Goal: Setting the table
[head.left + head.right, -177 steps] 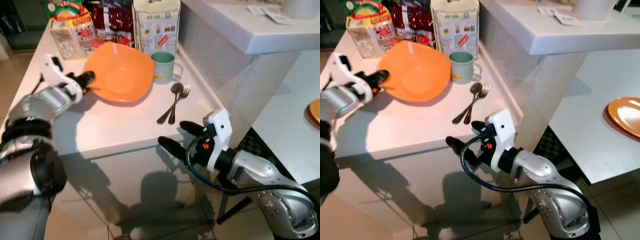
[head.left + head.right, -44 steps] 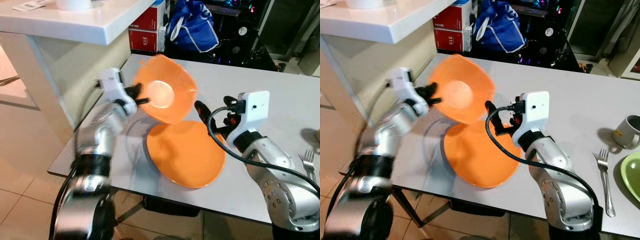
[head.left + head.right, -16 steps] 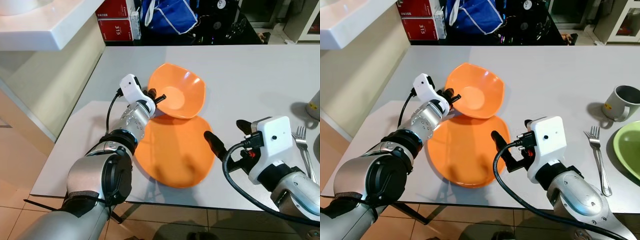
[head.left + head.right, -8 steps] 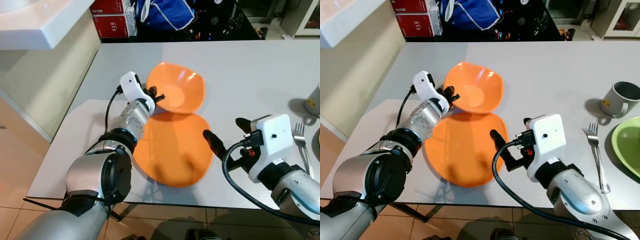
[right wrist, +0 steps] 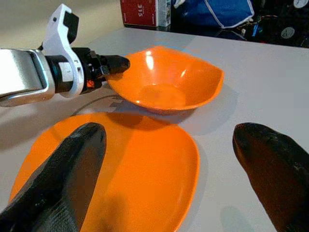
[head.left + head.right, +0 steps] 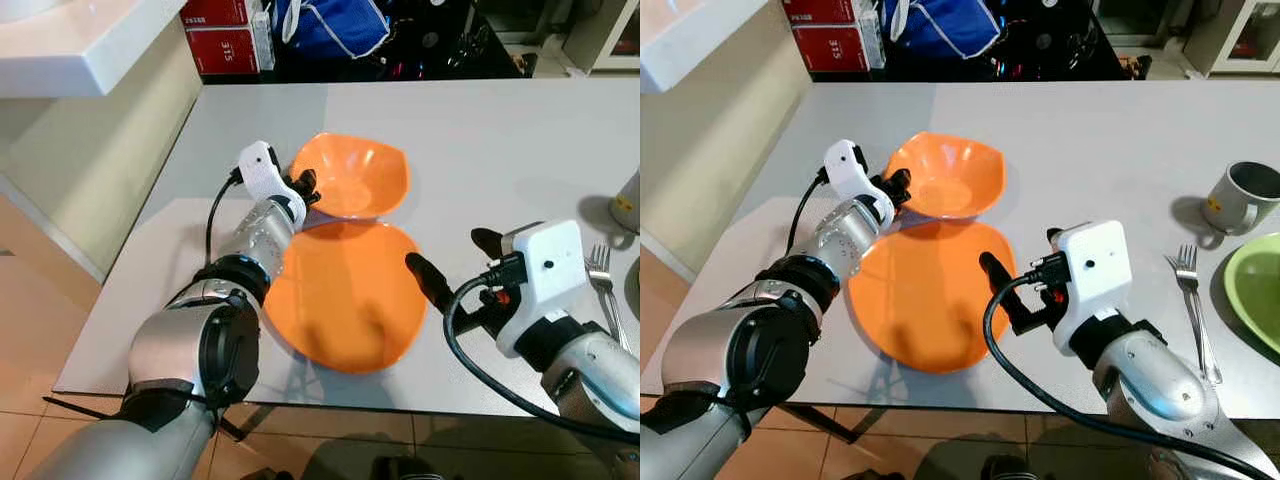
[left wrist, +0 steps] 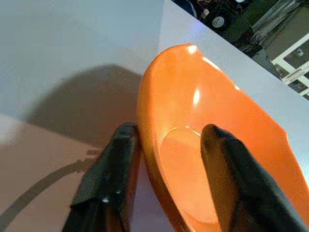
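Far left: pale counter (image 6: 60,45) w/ beige wall under it, red boxes (image 6: 225,40) and a blue bag (image 6: 330,25) on the floor beyond the table.

Grey table (image 6: 480,130) across the middle. Left arm reaches over its near-left part; left gripper (image 6: 305,188) straddles the left rim of the orange bowl (image 6: 355,180), one finger (image 7: 108,179) outside the wall, the other finger (image 7: 231,183) inside, open wider than the rim's thickness. Bowl sits upright at the far edge of the orange plate (image 6: 345,300), just beside it and about touching; can't tell if the bowl's base is fully down on the table. Plate lies flat, near the table's front edge.

Right of the plate: right gripper (image 6: 445,262) hovers low over the plate's right edge, fingers spread wide, holding nothing. Right wrist view has both fingertips (image 5: 60,179) far apart w/ plate and bowl between them.

Far right: fork (image 6: 1193,310) lying on the table, tines pointing away; grey mug (image 6: 1243,198) behind it; green plate (image 6: 1255,300) at the edge, cut off by the frame.
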`<state>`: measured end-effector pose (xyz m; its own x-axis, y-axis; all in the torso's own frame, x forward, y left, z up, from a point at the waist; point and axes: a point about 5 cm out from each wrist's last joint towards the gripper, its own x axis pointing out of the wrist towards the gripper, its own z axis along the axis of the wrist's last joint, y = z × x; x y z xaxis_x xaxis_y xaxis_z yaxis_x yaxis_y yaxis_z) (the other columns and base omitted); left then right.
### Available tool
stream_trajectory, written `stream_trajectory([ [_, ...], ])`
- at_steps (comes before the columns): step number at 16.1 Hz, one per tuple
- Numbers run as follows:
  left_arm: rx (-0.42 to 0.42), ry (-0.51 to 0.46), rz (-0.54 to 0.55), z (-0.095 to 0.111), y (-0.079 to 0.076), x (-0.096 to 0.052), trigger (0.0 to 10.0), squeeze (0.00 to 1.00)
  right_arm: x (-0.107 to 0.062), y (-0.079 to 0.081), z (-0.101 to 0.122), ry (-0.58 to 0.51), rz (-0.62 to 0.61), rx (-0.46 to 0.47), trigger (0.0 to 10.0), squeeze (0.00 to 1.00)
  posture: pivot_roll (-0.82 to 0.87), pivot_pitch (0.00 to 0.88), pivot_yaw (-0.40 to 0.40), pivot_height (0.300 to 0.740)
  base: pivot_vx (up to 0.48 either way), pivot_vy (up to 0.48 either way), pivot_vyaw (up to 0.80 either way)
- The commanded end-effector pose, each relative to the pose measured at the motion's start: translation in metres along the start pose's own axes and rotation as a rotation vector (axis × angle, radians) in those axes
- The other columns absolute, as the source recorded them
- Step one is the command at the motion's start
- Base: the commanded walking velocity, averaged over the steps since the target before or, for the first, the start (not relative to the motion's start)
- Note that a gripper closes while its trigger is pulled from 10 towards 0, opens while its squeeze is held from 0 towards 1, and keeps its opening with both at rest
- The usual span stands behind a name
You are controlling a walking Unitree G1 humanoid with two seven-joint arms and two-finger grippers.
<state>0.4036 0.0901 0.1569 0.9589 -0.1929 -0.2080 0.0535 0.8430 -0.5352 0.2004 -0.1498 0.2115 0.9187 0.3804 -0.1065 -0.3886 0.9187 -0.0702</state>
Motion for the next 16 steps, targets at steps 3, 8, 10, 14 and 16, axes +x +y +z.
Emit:
stream_trajectory([
  [3,0.014,-0.014,0.01,0.008,0.004,0.0,10.0,1.0,0.006,0.0,-0.001,0.001,0.015,0.0,10.0,0.0,-0.35,0.058,0.076,0.74,0.0,0.0,0.0],
  [8,0.007,0.013,0.049,-0.001,0.011,-0.001,10.0,1.0,0.011,0.001,-0.001,-0.004,0.032,0.001,10.0,0.0,-0.34,0.044,0.073,0.74,0.0,0.0,0.0],
  [10,-0.022,-0.009,0.052,0.001,0.013,-0.002,10.0,0.0,0.016,0.002,0.002,-0.032,0.043,0.011,10.0,0.0,-0.29,0.029,0.059,0.74,0.0,0.0,0.0],
  [14,0.142,-0.181,-0.199,0.029,-0.014,-0.002,10.0,0.0,0.032,-0.001,0.011,-0.157,0.023,0.111,10.0,0.0,-0.17,0.0,0.034,0.74,0.0,0.0,0.0],
  [16,0.325,-0.207,-0.268,0.027,-0.021,-0.005,10.0,0.0,0.041,-0.003,0.008,-0.158,0.011,0.126,10.0,0.0,-0.12,0.0,0.02,0.74,0.0,0.0,0.0],
])
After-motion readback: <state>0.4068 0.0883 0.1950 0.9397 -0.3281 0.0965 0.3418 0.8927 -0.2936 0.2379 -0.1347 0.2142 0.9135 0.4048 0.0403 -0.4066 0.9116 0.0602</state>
